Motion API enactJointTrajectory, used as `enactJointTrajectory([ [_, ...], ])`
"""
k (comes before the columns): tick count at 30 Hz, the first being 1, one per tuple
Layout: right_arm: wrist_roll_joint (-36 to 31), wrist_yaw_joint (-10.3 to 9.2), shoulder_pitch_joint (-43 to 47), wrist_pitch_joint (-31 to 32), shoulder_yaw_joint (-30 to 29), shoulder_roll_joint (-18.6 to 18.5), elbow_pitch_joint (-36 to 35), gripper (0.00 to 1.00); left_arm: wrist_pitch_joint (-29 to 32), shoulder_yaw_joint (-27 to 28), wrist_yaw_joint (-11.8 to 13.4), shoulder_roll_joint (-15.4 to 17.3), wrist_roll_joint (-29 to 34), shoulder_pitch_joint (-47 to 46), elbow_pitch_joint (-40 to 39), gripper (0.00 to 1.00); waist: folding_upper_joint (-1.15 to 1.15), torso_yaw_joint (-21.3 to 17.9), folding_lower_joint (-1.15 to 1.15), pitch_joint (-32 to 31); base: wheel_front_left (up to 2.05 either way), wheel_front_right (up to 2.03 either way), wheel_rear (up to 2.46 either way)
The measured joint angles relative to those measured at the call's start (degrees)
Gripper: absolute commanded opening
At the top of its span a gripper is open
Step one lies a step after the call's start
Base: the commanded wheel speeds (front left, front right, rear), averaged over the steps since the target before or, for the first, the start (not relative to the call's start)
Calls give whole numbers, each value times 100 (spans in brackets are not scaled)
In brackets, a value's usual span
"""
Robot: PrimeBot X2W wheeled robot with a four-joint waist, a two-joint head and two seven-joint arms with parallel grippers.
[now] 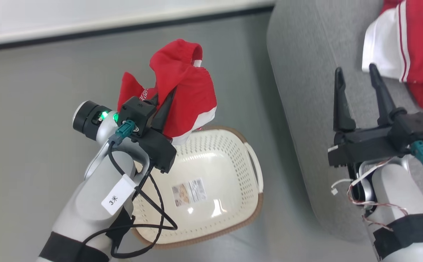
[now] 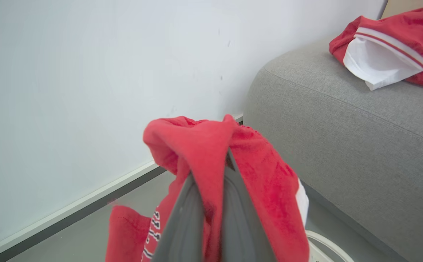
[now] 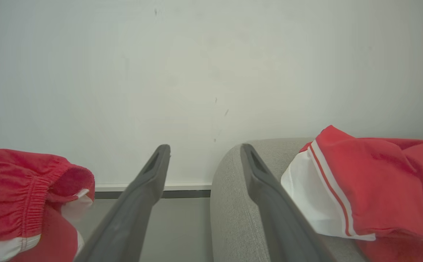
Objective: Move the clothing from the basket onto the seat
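My left gripper (image 1: 166,103) is shut on a red garment (image 1: 184,91) with white trim and printed lettering, held bunched in the air above the far rim of the cream basket (image 1: 233,153). In the left wrist view the red garment (image 2: 211,171) drapes over both fingers. The basket's inside holds nothing but a label. A second red and white garment (image 1: 411,47) lies on the grey seat (image 1: 306,72) at the upper right. My right gripper (image 1: 357,78) stands open over the seat, just left of that garment (image 3: 371,189), with nothing between its fingers.
The basket stands on a grey floor (image 1: 33,91) left of the seat. A white wall with a dark skirting strip (image 1: 124,27) runs along the far side. Black cables hang from my left forearm over the basket's near rim.
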Motion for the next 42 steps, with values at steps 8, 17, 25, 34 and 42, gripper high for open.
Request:
enactJointTrajectory([
  [8, -7, 144, 157, 0, 149, 20, 257, 100, -1, 38, -41, -29, -104, 103, -8, 0, 0, 193, -1, -540, 0, 0, 0],
  [17, -29, 407, 281, 0, 426, 91, 714, 100, -1, 3, -42, -66, -289, 349, 20, 0, 0, 361, 0, -1238, 0, 0, 0],
  [25, -124, 665, 442, 1, 784, 188, 1243, 100, -1, -75, -43, -83, -354, 576, 141, 0, 0, 479, 0, -1851, 0, 0, 0],
  [34, -142, 886, 523, 1, 1439, 343, 1705, 100, 7, -230, -48, -119, -410, 797, 187, 0, 0, 559, 0, -2526, 0, 0, 0],
  [42, -174, 959, 631, 2, 2043, 399, 1990, 100, 118, -402, -49, -151, -438, 1034, -4, 0, 0, 610, 0, -2941, 0, 0, 0],
])
